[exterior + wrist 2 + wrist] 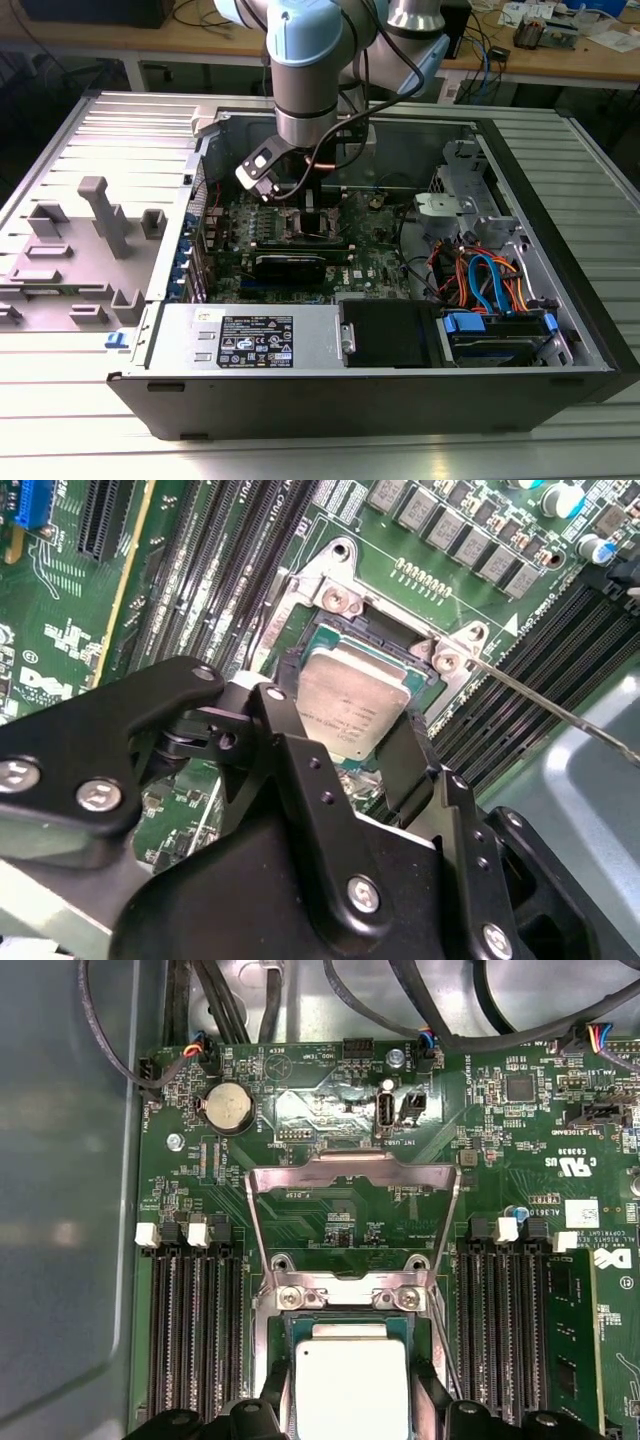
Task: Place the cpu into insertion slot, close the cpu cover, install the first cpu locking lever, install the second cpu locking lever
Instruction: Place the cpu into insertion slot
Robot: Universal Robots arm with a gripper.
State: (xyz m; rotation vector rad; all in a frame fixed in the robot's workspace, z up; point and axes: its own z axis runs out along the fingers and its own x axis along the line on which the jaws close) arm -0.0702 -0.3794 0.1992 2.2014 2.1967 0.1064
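The cpu [345,705], a small silver-grey square, sits level in the insertion slot [385,640] between my two black fingers [290,740]. My gripper [350,720] is shut on the cpu's two opposite edges. In the first wrist view the cpu [355,1385] lies inside the slot's shiny rim [345,1300] with my gripper [352,1410] around it. The cpu cover [350,1165] is swung open and lies back over the green board. A thin locking lever [540,695] sticks out beside the slot. In the exterior view my gripper [308,215] reaches down into the open computer case.
Long black memory slots [195,1330] flank the socket on both sides. A black card [290,265] stands just in front of the socket. Bundled cables [480,280] and a drive bay fill the exterior view's right; a grey fixture tray [90,240] lies left of the case.
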